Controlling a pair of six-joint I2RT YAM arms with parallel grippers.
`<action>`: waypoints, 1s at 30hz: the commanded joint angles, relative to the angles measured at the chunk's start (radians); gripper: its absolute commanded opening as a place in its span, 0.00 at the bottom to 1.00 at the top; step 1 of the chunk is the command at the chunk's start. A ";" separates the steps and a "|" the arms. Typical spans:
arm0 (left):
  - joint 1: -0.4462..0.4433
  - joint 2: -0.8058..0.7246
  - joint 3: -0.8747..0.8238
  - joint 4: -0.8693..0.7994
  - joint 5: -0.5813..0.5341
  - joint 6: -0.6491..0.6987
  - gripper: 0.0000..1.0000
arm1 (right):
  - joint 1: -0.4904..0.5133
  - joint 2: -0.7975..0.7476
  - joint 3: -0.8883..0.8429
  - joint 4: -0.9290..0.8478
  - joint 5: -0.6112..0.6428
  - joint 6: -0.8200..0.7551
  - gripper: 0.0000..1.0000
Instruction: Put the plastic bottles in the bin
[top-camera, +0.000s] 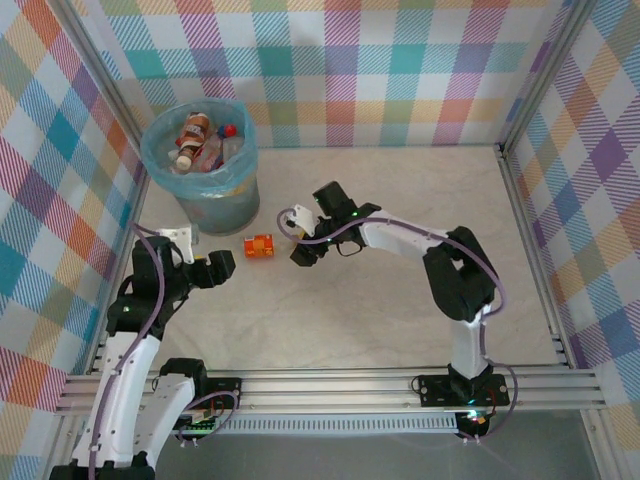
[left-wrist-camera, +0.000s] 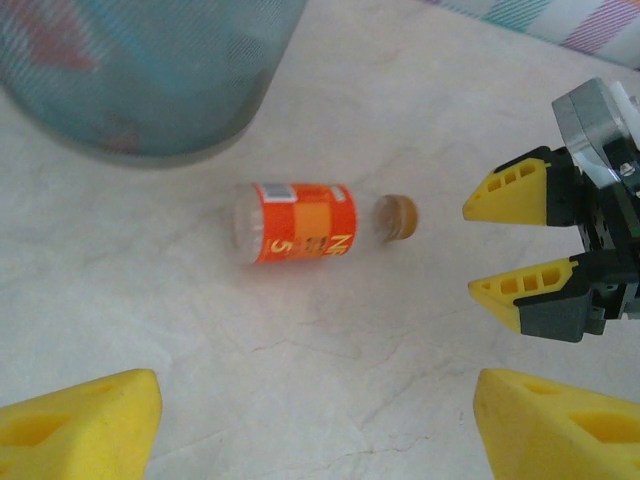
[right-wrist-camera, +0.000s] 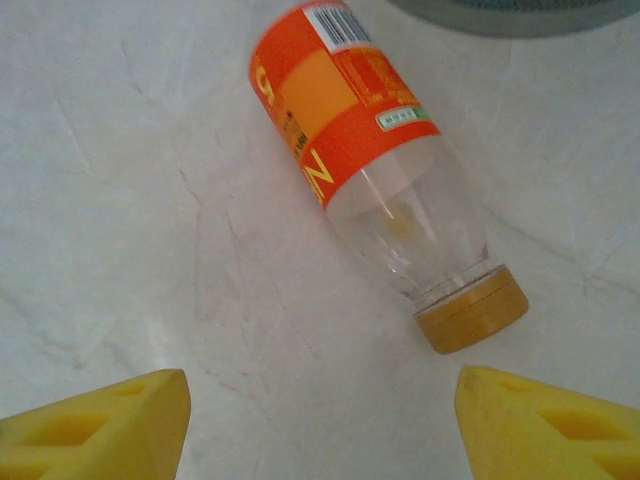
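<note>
The orange-labelled bottle (top-camera: 259, 245) lies on its side on the table (top-camera: 380, 330), centre-left in the top view, below and right of the bin (top-camera: 215, 205); the left hand (top-camera: 232, 261) and right hand (top-camera: 294, 238) flank it, both released and empty; pinch across the label, since it may roll; the facing hands risk colliding.
</note>
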 joint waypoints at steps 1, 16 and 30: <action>-0.005 0.029 -0.021 0.009 -0.041 -0.052 0.82 | 0.000 0.057 0.068 0.023 -0.001 -0.116 0.70; -0.005 0.034 -0.044 -0.012 -0.068 -0.032 0.82 | 0.002 0.265 0.263 -0.084 0.029 -0.307 0.66; -0.005 0.033 -0.045 -0.013 -0.082 -0.032 0.83 | 0.003 0.349 0.347 -0.072 0.002 -0.257 0.64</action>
